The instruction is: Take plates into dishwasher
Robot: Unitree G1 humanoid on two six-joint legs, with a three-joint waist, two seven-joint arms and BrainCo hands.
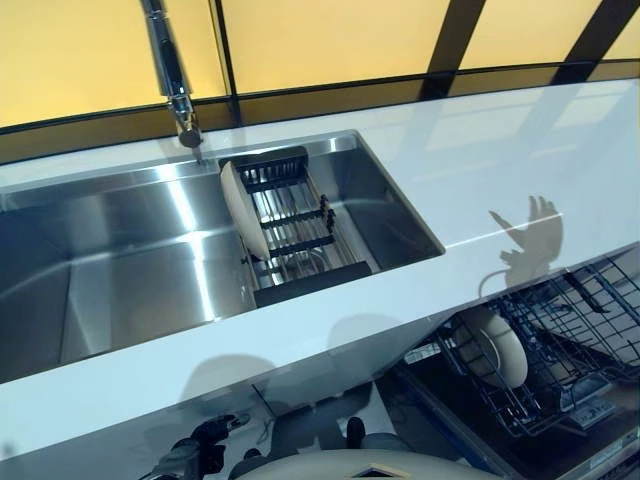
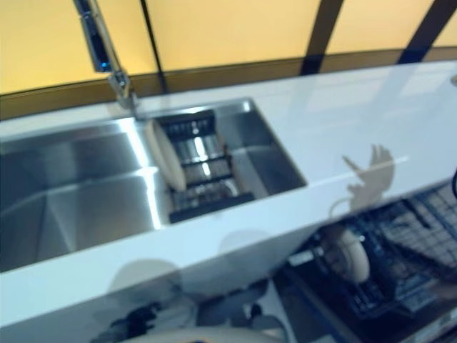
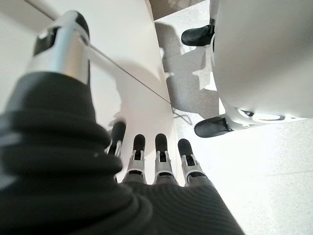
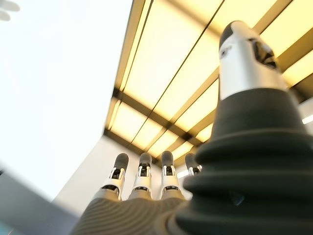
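Observation:
A cream plate (image 1: 243, 208) stands on edge in a black dish rack (image 1: 300, 230) at the right end of the steel sink (image 1: 110, 270). Another cream plate (image 1: 497, 345) stands in the open dishwasher's wire rack (image 1: 575, 330) below the counter at the lower right. My left hand (image 3: 162, 147) hangs low in front of the white cabinet, fingers straight and empty; it shows at the bottom edge of the left eye view (image 1: 195, 452). My right hand (image 4: 142, 176) is raised, fingers straight and empty. Only its shadow falls on the counter.
A white counter (image 1: 480, 150) runs around the sink and over the dishwasher. A steel faucet (image 1: 172, 70) rises behind the sink. Yellow panels with dark frames stand behind the counter. The dishwasher's rack sticks out past the counter's front edge.

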